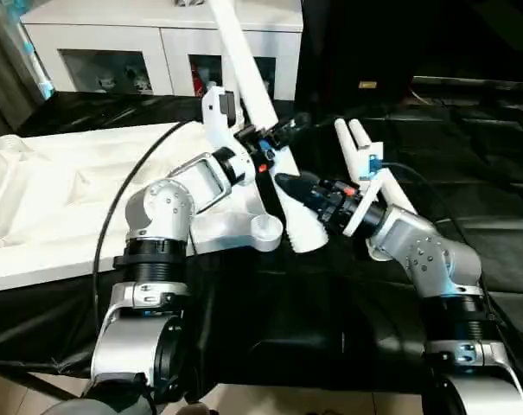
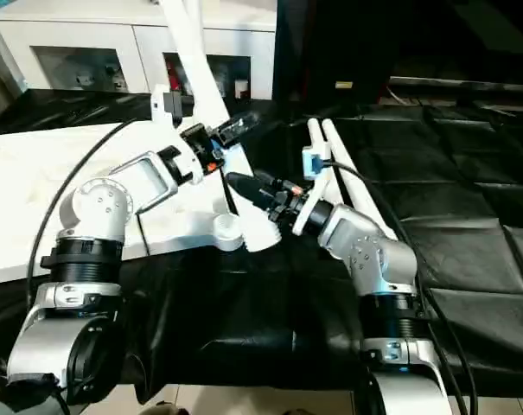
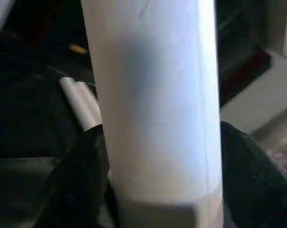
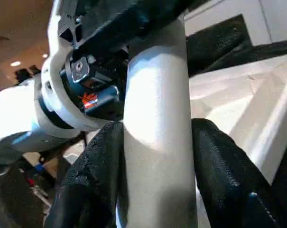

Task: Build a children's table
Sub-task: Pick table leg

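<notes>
The children's table top [image 1: 71, 190] lies underside up on the black-covered surface at the left, with a round corner socket [image 1: 265, 229] at its near right corner. One white leg [image 1: 244, 60] slants from the upper middle down to just right of that socket. My right gripper [image 1: 291, 188] is shut on the leg's lower part, and its black fingers [image 4: 96, 171] press both sides of the tube [image 4: 155, 142]. My left gripper [image 1: 274, 138] sits around the same leg [image 3: 152, 104] higher up. Two more legs [image 1: 358, 143] lie side by side behind my right forearm.
A white cabinet [image 1: 157, 52] with glass doors stands at the back left. Black padded matting [image 1: 486, 199] covers the right side and the area in front. A black cable [image 1: 131, 190] loops over the table top beside my left arm.
</notes>
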